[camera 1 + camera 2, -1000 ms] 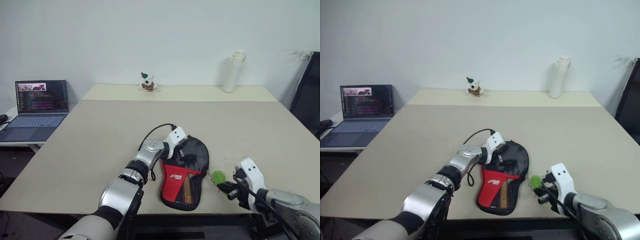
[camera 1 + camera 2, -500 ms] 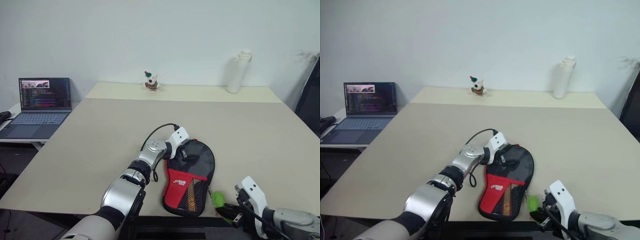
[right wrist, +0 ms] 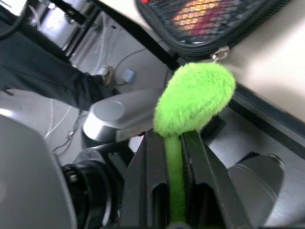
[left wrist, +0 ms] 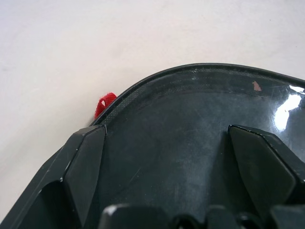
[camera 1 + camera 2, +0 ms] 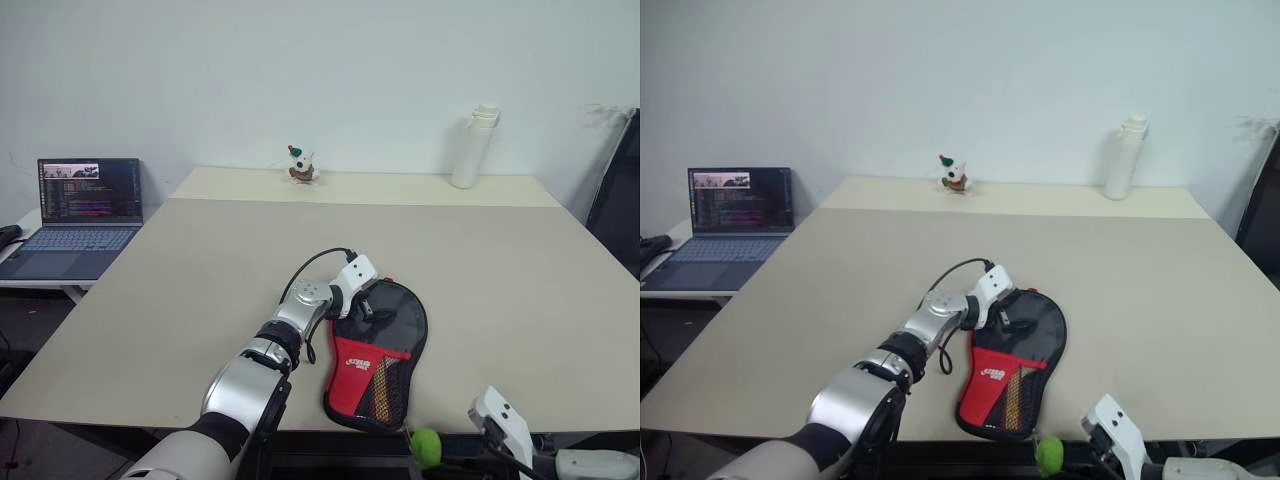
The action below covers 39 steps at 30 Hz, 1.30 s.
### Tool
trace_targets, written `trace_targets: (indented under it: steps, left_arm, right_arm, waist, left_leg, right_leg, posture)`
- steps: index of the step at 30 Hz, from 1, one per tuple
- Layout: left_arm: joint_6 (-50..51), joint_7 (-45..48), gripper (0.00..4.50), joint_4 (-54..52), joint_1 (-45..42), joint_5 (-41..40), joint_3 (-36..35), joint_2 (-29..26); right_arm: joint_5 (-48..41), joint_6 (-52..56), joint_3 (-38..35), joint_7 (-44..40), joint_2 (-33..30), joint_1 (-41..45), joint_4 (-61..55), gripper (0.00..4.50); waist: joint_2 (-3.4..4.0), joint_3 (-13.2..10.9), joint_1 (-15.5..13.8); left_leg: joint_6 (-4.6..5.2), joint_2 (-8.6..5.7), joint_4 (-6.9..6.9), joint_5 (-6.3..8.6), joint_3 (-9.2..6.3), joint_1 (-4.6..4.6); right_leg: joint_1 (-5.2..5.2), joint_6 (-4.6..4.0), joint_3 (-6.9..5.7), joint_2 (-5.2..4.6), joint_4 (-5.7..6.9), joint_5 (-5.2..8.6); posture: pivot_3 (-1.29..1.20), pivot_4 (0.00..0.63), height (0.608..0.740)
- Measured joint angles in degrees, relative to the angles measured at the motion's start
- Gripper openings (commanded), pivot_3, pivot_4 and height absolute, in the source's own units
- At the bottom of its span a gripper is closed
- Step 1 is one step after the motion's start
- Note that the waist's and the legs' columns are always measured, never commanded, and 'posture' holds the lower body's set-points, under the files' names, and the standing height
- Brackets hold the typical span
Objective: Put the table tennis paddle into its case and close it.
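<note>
so starting from your left, there's a laptop (image 5: 82,215) open on a side desk beside the big beige table (image 5: 200,270). your left gripper (image 5: 368,302) sits on the round black end of the case (image 5: 380,350), its two black fingers (image 4: 86,157) spread wide and lying on the glossy black surface, not pinching anything. a small red tab (image 4: 104,103) pokes out at the case rim. the case lies flat near the front edge of the table, red handle end toward you. can't tell where the paddle is. further right, your right gripper (image 3: 175,143) hangs below the table edge, clamped on the stem of a fuzzy green pompom (image 3: 194,96) by the case's zipper pull (image 3: 219,54). at the far edge there's a little figurine (image 5: 297,164) and a white bottle (image 5: 470,145).
</note>
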<state>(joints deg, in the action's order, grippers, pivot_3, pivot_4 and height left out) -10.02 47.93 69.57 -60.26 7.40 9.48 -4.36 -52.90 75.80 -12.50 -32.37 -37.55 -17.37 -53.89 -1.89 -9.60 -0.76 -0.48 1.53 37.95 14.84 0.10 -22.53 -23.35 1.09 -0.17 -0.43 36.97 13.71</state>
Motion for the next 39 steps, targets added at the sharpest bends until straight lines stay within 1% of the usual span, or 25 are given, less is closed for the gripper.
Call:
trace_targets:
  steps: [4,6,7,11,13,16,19,21,23,24,27,31,32,34,36,39]
  left_arm:
    - [0.0,-0.02,4.5,-0.01,0.0,0.0,0.0,0.0]
    - [0.03,-0.05,4.5,0.0,0.01,0.0,0.0,0.0]
    - [0.06,-0.09,4.5,0.0,0.01,0.0,0.0,0.0]
    - [0.12,-0.12,4.5,-0.03,0.02,0.01,0.0,0.01]
    - [0.21,-0.2,4.5,-0.06,0.06,0.01,0.0,0.05]
    - [0.31,-0.28,4.5,-0.31,0.22,-0.01,-0.01,0.06]
    - [0.32,0.1,4.5,-1.15,0.74,-0.13,-0.03,-0.35]
    - [0.35,1.02,4.5,-2.08,1.27,-0.36,-0.15,-0.95]
    - [0.59,3.3,4.5,-3.36,2.03,-0.99,-0.42,-2.21]
    - [0.91,5.51,4.5,-4.92,3.08,-1.94,-1.1,-3.58]
    - [2.87,11.61,4.5,-9.85,6.52,-5.11,-2.73,-7.56]
    - [10.45,18.81,4.5,-24.94,16.31,-11.26,-6.12,-16.23]
    - [11.79,19.22,4.5,-26.97,17.53,-12.02,-6.59,-16.98]
    - [17.5,19.21,4.5,-39.87,25.31,-15.11,-8.45,-20.83]
    - [22.58,19.05,4.5,-50.54,32.37,-18.1,-10.17,-24.02]
    - [28.97,16.96,4.5,-62.05,38.23,-21.89,-12.48,-25.89]
  right_arm:
    - [-0.07,-1.57,2.2,1.25,-0.05,0.77,0.14,0.0]
    - [-0.32,-1.77,2.43,1.77,-0.12,1.67,0.33,0.69]
    - [-0.6,-1.82,2.42,1.89,-0.41,2.15,0.34,0.93]
    - [-3.32,-2.26,1.82,1.99,-2.09,3.53,0.81,2.23]
    - [-6.21,-2.7,-0.26,2.03,-2.38,5.2,2.11,2.23]
    - [-12.74,-3.03,-4.45,2.06,-4.72,8.42,5.13,2.23]
    - [-16.3,-4.02,-6.76,3.53,-6.43,14.27,9.94,2.23]
    - [-15.07,-5.49,-6.52,4.95,-6.5,18.61,13.42,2.23]
    - [-10.63,-8.43,-5.27,5.74,-6.6,23.1,17.29,2.23]
    - [-7.25,-10.95,-3.57,5.98,-6.58,25.9,20.01,2.23]
    - [0.58,-18.05,-0.15,4.68,-6.44,30.49,25.62,2.23]
    - [11.08,-30.07,5.52,-0.69,-4.71,34.6,35.25,2.23]
    - [12.17,-31.36,5.87,-1.38,-4.62,34.69,36.54,2.23]
    - [15.99,-36.37,8.85,-4.53,-2.48,38.75,43.39,2.23]
    - [18.74,-40.57,9.81,-7.15,-1.03,41.72,49.71,2.23]
    - [22.09,-45.46,11.07,-12.14,-0.09,44.61,58.28,2.23]
  waist:
    - [-0.01,0.0,0.0]
    - [-0.01,0.0,0.03]
    - [-0.01,0.0,0.05]
    - [-0.01,0.0,0.09]
    - [-0.01,0.0,0.12]
    - [-0.02,0.0,0.15]
    - [-0.03,-0.01,0.34]
    - [-0.02,-0.01,0.45]
    - [-0.01,-0.01,0.8]
    - [0.0,-0.02,1.1]
    - [0.02,-0.05,1.38]
    - [0.1,-0.15,2.21]
    - [0.14,-0.18,2.21]
    - [0.2,-0.22,2.33]
    - [0.22,-0.26,2.49]
    - [0.22,-0.33,1.83]
  left_leg:
    - [0.0,0.0,0.0,0.0,-0.03,-0.01]
    - [0.0,0.0,0.01,0.0,-0.03,-0.01]
    - [0.0,0.0,0.02,0.0,-0.03,0.0]
    - [0.0,0.01,0.01,0.0,-0.06,0.0]
    - [0.0,-0.01,0.02,-0.01,-0.06,0.01]
    - [0.0,-0.02,0.02,-0.01,-0.06,0.02]
    - [0.0,-0.01,0.02,-0.01,-0.06,0.03]
    - [0.0,0.0,0.0,-0.01,-0.07,0.02]
    - [0.0,0.0,-0.01,-0.01,-0.04,0.0]
    - [0.0,0.0,-0.03,-0.01,0.0,0.01]
    - [0.01,0.01,-0.07,-0.01,0.01,-0.07]
    - [0.01,0.15,-0.11,-0.01,-0.08,-0.27]
    - [0.01,0.15,-0.1,-0.01,-0.1,-0.32]
    - [0.01,0.27,-0.1,-0.01,-0.07,-0.33]
    - [0.01,0.22,-0.09,-0.01,0.0,-0.31]
    - [0.0,0.08,0.02,-0.02,0.1,-0.31]
  right_leg:
    - [0.0,0.0,-0.04,-0.01,0.0,0.0]
    - [0.0,0.0,-0.04,-0.02,0.01,0.0]
    - [0.01,0.0,-0.05,-0.02,0.02,0.0]
    - [0.03,0.0,-0.1,-0.03,0.01,0.0]
    - [0.04,0.0,-0.1,-0.05,0.02,0.0]
    - [0.08,0.0,-0.11,-0.08,0.0,-0.01]
    - [0.08,0.0,-0.11,-0.08,0.01,-0.01]
    - [0.08,-0.01,-0.13,-0.08,0.01,0.0]
    - [0.03,-0.01,-0.1,-0.04,0.01,0.0]
    - [0.01,-0.01,-0.06,0.01,0.02,0.0]
    - [-0.14,-0.03,-0.04,0.15,0.04,-0.01]
    - [-0.41,-0.15,0.01,0.29,0.17,0.04]
    - [-0.46,-0.15,0.08,0.29,0.2,0.04]
    - [-0.52,-0.17,0.28,0.23,0.24,0.03]
    - [-0.68,-0.34,0.65,0.15,0.36,-0.08]
    - [-0.68,-0.22,0.73,-0.02,0.38,-0.07]
  posture:
    - [0.0,0.15,0.74]
    - [0.0,0.15,0.74]
    - [0.0,0.15,0.74]
    - [0.0,0.15,0.74]
    - [0.0,0.15,0.74]
    - [0.0,0.15,0.74]
    - [0.0,0.15,0.74]
    - [0.0,0.15,0.74]
    - [0.0,0.15,0.74]
    - [0.0,0.15,0.74]
    - [0.0,0.15,0.74]
    - [0.0,0.15,0.74]
    - [0.0,0.15,0.74]
    - [0.0,0.15,0.74]
    - [0.0,0.15,0.74]
    - [0.0,0.15,0.74]
